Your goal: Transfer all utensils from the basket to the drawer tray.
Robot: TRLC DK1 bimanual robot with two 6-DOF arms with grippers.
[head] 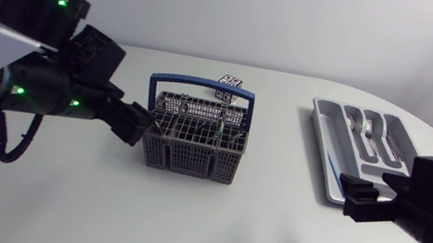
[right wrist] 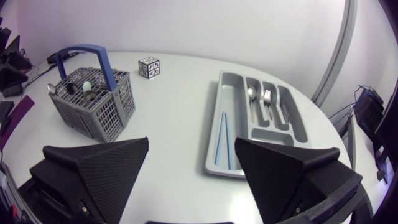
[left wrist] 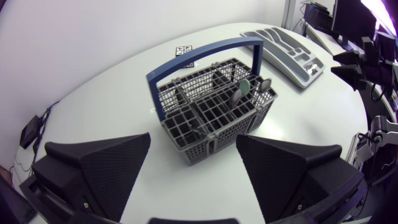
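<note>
Your left arm comes in from the left side, and its matte black left hand (head: pixel 135 124) sits just beside the near end of the grey wire-mesh cutlery basket with a blue arched handle (head: pixel 192 160); you cannot tell from above whether it touches. In the left wrist view, the two wedge fingers (left wrist: pixel 106 165) stand wide apart with nothing between them, and the basket's corner (left wrist: pixel 208 148) lies just ahead of the gap. The basket stands upright near the middle of the white bench (head: pixel 224 230), and a few rounded utensil ends, one pale green (left wrist: pixel 245 86), stick up from its compartments at the end away from your left hand. Your right hand (head: pixel 360 200) hovers over the bench just beside the near end of the grey plastic drawer tray with long compartments (head: pixel 327 150), its fingers (right wrist: pixel 106 171) also spread wide and empty. The tray lies flat on the right side of the bench, well apart from the basket. In it you have a metal fork (right wrist: pixel 267 98) beside a metal spoon (right wrist: pixel 251 94), and a pair of thin blue sticks (right wrist: pixel 222 140) in the long side compartment. A small cube with black-and-white patterned faces (head: pixel 230 87) rests on the bench just behind the basket.
</note>
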